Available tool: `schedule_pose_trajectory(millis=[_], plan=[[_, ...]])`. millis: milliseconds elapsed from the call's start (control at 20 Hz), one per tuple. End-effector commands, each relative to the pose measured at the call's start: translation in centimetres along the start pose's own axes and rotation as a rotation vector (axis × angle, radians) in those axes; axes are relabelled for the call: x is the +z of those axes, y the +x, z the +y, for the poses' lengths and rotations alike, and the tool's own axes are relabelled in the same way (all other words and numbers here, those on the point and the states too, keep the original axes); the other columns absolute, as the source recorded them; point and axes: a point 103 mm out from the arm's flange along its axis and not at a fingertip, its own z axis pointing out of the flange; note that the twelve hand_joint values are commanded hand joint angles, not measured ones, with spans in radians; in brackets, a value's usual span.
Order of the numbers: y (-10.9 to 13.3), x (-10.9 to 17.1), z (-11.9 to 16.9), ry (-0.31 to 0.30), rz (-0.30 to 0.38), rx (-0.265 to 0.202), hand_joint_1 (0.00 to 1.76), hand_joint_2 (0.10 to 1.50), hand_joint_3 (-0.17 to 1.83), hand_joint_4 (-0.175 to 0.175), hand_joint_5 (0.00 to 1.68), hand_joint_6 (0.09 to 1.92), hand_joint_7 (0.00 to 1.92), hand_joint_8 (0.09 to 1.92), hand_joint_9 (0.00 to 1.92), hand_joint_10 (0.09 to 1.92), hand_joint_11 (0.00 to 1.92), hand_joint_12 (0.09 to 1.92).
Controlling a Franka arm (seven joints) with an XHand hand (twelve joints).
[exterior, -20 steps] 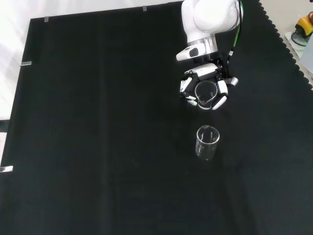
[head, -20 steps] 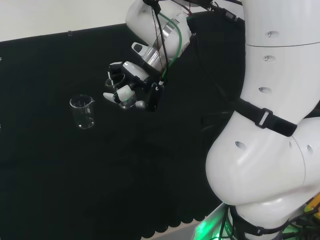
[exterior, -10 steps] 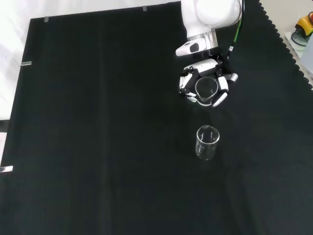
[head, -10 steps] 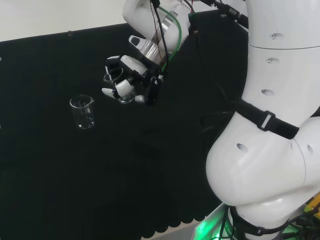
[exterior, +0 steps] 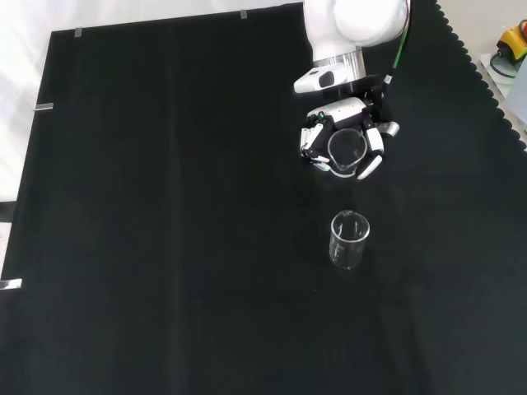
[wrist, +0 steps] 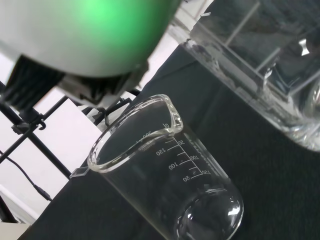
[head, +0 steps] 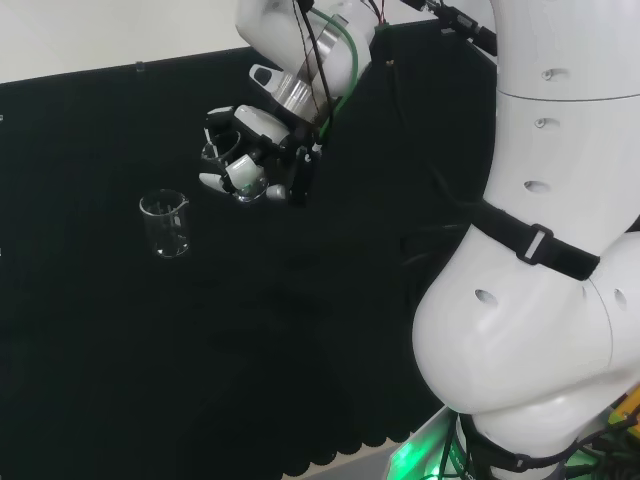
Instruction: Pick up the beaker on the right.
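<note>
My hand [head: 250,160] [exterior: 346,144] hangs above the black cloth with its fingers curled round a clear glass beaker [head: 218,152] [exterior: 347,149], which is off the cloth. In the front view its round rim shows between the fingers [exterior: 375,141]. A second clear beaker [head: 165,224] [exterior: 349,239] stands upright on the cloth, left of the hand in the head view and nearer than it in the front view. The wrist view shows this standing beaker [wrist: 165,195] close up, and the held beaker [wrist: 260,70] large and blurred beside it.
The arm's big white links [head: 540,250] stand at the right of the head view. The black cloth [exterior: 165,214] spreads wide to the left in the front view, with its scalloped edge [exterior: 486,82] at the right.
The hand has risen with the beaker in it and drifted a little to the left in the head view, higher in the front view. The other beaker has not moved.
</note>
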Motion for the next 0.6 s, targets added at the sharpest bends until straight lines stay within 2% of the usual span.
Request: schedule_pose_trajectory(millis=[50, 600], plan=[[0.49, 0.05, 0.25, 0.005, -0.003, -0.008, 1.40, 0.51, 1.16, -0.175, 0.74, 1.92, 1.44, 1.92, 1.51, 1.49, 1.17, 1.31], [0.66, 0.16, 0.01, 0.023, -0.014, -0.019, 1.40, 0.51, 1.16, -0.175, 0.74, 1.92, 1.44, 1.92, 1.51, 1.48, 1.17, 1.31]])
